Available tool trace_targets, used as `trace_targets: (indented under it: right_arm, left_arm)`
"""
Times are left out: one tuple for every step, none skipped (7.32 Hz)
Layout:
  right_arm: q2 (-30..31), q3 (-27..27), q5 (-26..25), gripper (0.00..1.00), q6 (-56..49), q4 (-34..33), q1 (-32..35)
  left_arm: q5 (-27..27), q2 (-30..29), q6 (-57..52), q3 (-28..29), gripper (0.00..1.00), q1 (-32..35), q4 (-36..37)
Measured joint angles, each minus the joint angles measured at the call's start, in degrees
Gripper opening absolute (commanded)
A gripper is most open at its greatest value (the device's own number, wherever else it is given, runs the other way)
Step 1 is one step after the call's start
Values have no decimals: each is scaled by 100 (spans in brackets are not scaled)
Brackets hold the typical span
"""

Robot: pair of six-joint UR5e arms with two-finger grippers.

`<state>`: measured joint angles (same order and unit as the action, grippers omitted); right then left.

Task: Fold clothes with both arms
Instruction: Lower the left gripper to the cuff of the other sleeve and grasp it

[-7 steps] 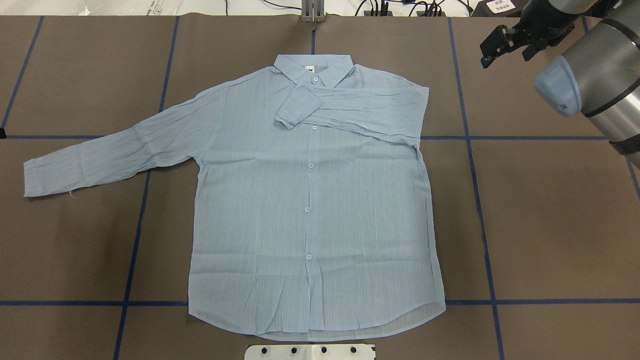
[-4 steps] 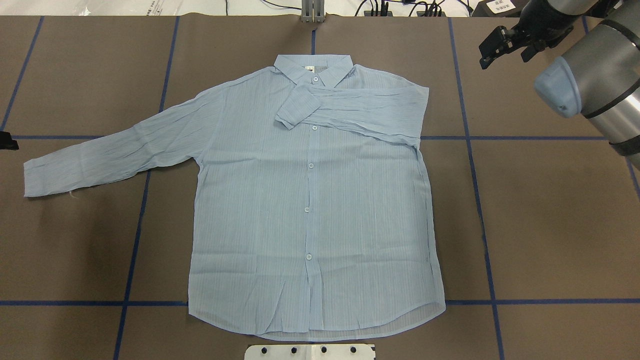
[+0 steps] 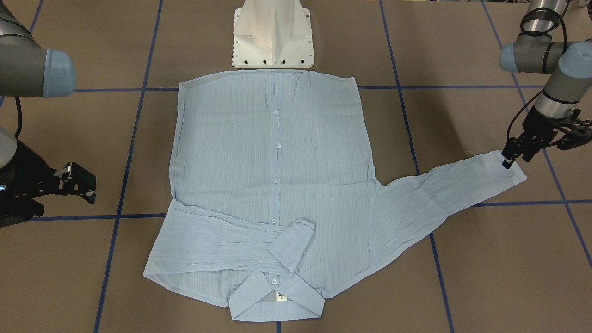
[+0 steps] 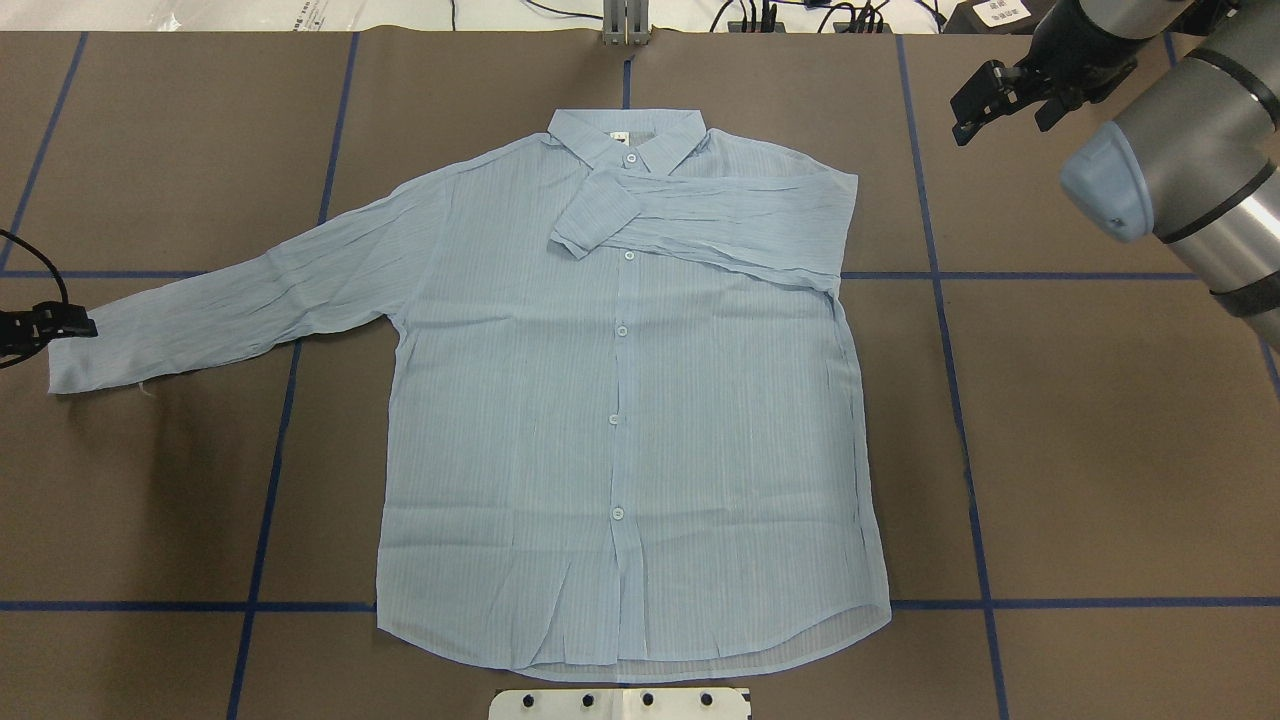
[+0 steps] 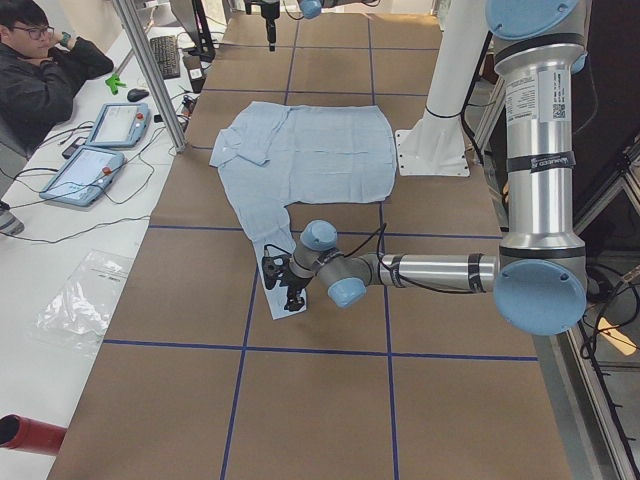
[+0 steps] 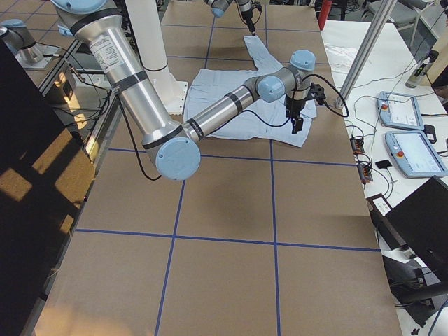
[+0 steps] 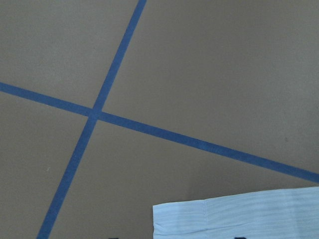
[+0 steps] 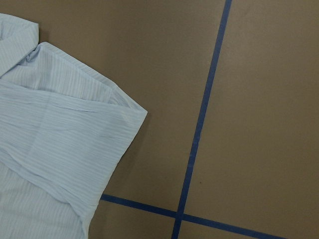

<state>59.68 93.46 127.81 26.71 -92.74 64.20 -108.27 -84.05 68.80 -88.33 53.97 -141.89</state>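
The light blue striped shirt [image 4: 620, 400] lies flat and buttoned, collar at the far side of the brown table. One sleeve [image 4: 700, 215] is folded across the chest. The other sleeve stretches out to the overhead view's left and ends in its cuff [image 4: 75, 355]. My left gripper [image 4: 80, 328] is low at that cuff's end, also seen in the front view [image 3: 514, 158]. Its jaws stand apart, and the left wrist view shows the cuff edge [image 7: 239, 214] just ahead of them. My right gripper [image 4: 998, 125] is open and empty, off the shirt beyond its folded shoulder [image 8: 60, 134].
The white pedestal base [image 3: 273, 37] stands at the shirt's hem side. Blue tape lines [image 4: 940, 280] grid the brown table cover. A metal post [image 4: 625, 25] and cables are at the far edge. An operator [image 5: 35, 70] and tablets [image 5: 85, 170] are beside the table.
My left gripper has come in from the overhead view's left edge and reached the cuff of the outstretched sleeve. My right gripper has hardly moved. The shirt has not moved.
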Motion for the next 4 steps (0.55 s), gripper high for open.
trace_targets:
  right_arm:
    - [0,1,1,100,0,1,-3]
    - [0,7,4,100,2,-1,-7]
    - [-1,10,5,100,6,-3,-13]
    - [-5,11,1,100,8,-1,-20]
  left_arm:
    - [41,0,31,6,77,-57,1]
    - [68,17,34,24,77,-78,2]
    - [122,37,31,46,77,-87,7]
    - [190,48,29,69,77,-96,17]
